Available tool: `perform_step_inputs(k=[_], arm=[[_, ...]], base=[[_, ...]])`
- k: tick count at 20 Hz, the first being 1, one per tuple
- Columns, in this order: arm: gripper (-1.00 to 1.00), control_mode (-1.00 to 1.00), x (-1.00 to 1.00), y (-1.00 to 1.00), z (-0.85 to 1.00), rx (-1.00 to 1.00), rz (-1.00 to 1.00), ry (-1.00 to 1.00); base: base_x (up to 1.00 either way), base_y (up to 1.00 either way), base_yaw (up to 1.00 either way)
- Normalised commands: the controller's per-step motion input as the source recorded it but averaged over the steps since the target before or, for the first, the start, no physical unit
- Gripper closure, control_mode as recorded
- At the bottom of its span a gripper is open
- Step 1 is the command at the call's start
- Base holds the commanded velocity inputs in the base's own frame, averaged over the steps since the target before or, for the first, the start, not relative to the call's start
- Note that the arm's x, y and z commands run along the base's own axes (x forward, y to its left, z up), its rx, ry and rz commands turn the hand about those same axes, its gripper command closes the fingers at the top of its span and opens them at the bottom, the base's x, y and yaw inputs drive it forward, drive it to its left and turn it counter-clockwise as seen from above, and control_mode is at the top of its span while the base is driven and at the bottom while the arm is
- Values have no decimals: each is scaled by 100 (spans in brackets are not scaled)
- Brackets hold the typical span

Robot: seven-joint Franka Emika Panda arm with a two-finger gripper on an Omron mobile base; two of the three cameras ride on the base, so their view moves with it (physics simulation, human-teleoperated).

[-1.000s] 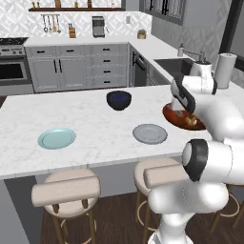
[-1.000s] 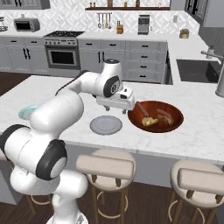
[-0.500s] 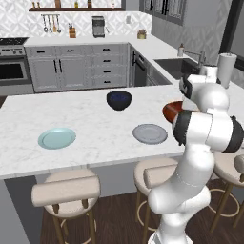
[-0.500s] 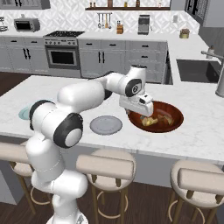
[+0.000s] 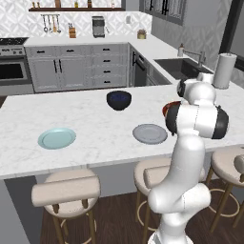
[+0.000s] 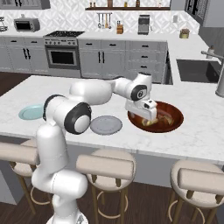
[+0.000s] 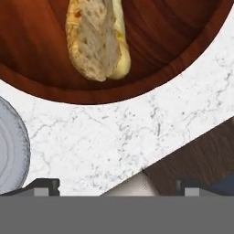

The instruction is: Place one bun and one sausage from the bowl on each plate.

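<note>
Marble island counter carries both bare plates, grey and teal, while my arm has swung across to hang the gripper, jaws spread wide and empty, over the bowl above a bun, so I judge the first pick is next.
</note>
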Motion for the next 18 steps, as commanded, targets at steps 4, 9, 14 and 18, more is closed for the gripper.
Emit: perform_step_inputs(k=[4, 9, 14, 18], arm=[[-100, -100, 17, -19, -43, 0, 0, 1], [-100, -100, 7, -16, -13, 0, 0, 2], [-100, -100, 24, 0, 0, 0, 0, 0], [-100, -100, 22, 0, 0, 0, 0, 0]], base=[[0, 0, 0], [0, 0, 0], [0, 0, 0], [0, 0, 0]])
